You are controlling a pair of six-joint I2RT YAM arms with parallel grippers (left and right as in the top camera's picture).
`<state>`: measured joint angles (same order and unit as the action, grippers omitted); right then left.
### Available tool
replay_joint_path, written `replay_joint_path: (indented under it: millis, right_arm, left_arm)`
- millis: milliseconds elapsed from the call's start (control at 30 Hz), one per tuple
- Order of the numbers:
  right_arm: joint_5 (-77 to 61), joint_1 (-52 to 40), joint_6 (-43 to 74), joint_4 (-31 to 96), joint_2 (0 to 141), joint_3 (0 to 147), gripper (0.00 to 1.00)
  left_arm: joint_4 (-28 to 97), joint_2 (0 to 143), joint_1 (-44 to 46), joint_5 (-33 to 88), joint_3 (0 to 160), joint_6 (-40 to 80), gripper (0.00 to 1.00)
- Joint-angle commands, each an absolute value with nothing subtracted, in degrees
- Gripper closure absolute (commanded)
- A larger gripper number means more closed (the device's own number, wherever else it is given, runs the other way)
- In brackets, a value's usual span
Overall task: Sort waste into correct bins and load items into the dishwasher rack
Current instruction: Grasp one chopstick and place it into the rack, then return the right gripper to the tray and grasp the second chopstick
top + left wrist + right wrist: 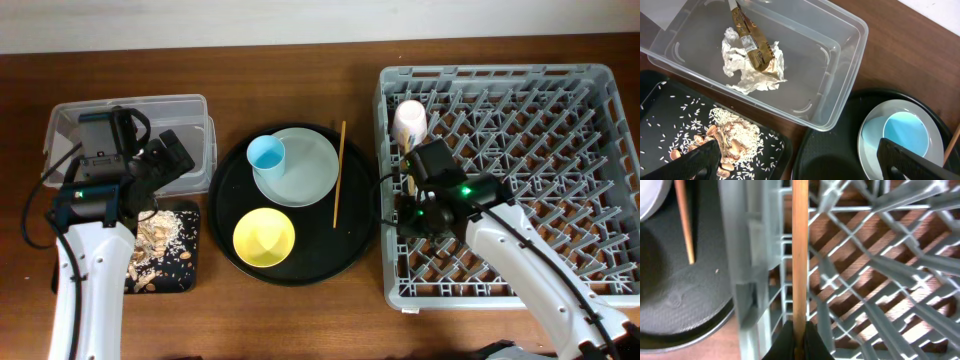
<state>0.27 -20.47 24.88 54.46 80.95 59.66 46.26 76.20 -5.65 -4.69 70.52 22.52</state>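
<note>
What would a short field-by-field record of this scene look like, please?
Left gripper: open, above clear tub
Right gripper: shut on chopstick, at dishwasher rack's left side
Clear tub: tissue, wrapper
Flat black tray: food scraps
Round black tray: plate with blue cup, yellow bowl, second chopstick
Dishwasher rack: pink cup

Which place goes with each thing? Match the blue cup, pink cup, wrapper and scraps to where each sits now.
Things:
1. blue cup
2. pink cup
3. wrapper
4. scraps

Places:
A. in the rack
B. on the flat tray
C. on the plate
D. in the tub

Pairs: 1-C, 2-A, 3-D, 4-B
</note>
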Motion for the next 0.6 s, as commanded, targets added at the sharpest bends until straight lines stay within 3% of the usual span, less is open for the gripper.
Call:
replay_joint_path:
  millis: [0,567]
  right_arm:
    - [5.2,-20.1,28.0,54.2,81.2,59.3,0.96]
    - [2.3,-20.1,29.3,51.4,81.1,54.7,0.96]
  left_arm:
    - [46.2,76.0,-5.8,-4.5,71.4,22.3,0.01]
    - [46.2,76.0,-5.8,-4.5,71.4,22.3,0.01]
